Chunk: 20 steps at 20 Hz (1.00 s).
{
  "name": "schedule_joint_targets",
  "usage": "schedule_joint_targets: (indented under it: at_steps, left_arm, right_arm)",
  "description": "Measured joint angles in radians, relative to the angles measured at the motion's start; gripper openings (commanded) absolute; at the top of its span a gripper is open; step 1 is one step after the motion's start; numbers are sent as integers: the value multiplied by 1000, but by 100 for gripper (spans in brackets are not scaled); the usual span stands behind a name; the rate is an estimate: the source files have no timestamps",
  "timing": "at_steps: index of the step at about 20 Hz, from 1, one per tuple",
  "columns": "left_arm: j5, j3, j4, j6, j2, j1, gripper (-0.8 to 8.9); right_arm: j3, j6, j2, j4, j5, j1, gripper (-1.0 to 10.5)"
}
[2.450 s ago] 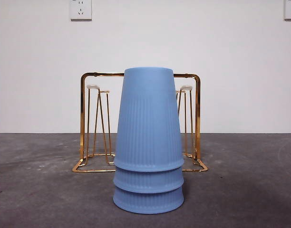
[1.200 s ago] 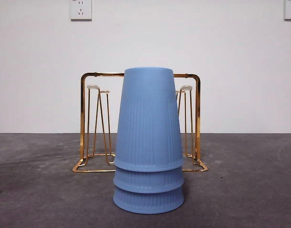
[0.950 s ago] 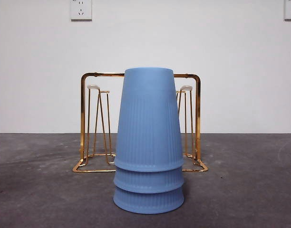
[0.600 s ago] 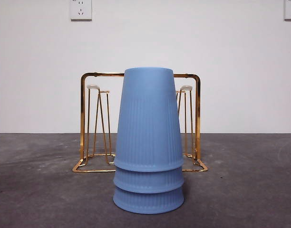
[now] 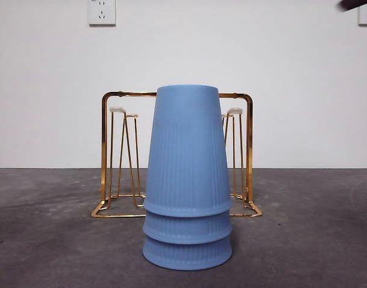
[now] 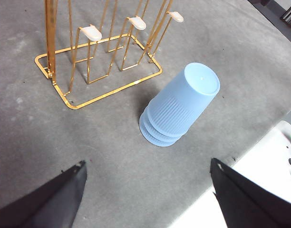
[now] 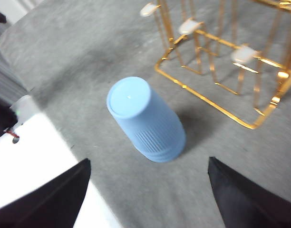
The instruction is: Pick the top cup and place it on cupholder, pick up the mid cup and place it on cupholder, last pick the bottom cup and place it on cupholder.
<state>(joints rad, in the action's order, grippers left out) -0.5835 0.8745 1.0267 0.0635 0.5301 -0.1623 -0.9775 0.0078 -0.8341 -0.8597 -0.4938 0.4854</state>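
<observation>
Three blue cups are seen nested upside down as one stack, and the top cup [image 5: 187,150] covers the mid cup [image 5: 187,227] and the bottom cup [image 5: 187,253], of which only the rims are shown. The stack is placed on the grey counter [image 5: 45,240], directly in front of the cupholder [image 5: 104,150], near it but not touching. The long axis of the stack is upright.

The left tool [image 6: 145,194] is held high above the counter with its jaws spread wide and nothing between them. The right tool [image 7: 148,192] is also spread wide and empty. From both wrist views the stack is seen ahead of the jaws and well below them, so neither arm can be clearly judged the nearer one. A dark tip at an upper corner of the front view is probably one of the arms.

No cup is placed on a peg yet. It is judged that a descent to the top cup is needed first. Open room is found around the stack, except behind it, where the wire pegs stand.
</observation>
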Motion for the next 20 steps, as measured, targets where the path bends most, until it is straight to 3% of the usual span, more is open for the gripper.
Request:
schedule_joint_targets:
  at_steps: [10,20]
  left_arm:
    - [0,0,0,0,0,0,409]
    - [0,0,0,0,0,0,409]
  right_arm:
    - [-43,24,-295,252,161,257,445]
    - [-43,26,-466,362,286,340,496]
